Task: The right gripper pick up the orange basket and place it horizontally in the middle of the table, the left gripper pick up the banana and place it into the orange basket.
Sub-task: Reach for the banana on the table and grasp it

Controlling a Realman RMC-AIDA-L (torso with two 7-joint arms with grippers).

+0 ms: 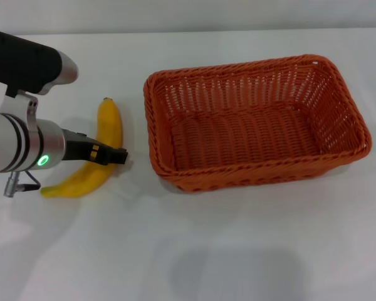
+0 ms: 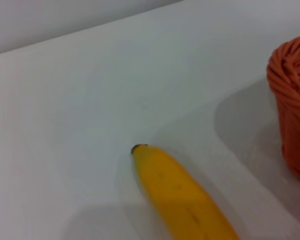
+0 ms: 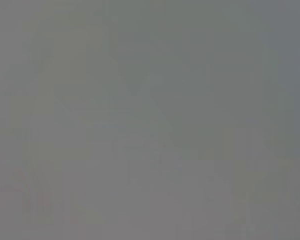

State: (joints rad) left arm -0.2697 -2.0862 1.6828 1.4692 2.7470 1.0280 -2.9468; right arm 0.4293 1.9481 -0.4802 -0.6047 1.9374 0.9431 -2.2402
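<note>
1. Toward the far right of the table [image 1: 250, 251]: the orange basket [image 1: 257, 125], lying lengthwise, open side up.
2. Near the left edge: the banana [image 1: 108, 128], flat on the surface, just beside the basket but apart.
3. Over the banana's middle: the left gripper [image 1: 116, 155]; finger spread cannot be told.
4. Right gripper: out of sight.

Curved yellow banana [image 1: 100, 147] lies flat just left of the empty orange basket [image 1: 257, 125].
</note>
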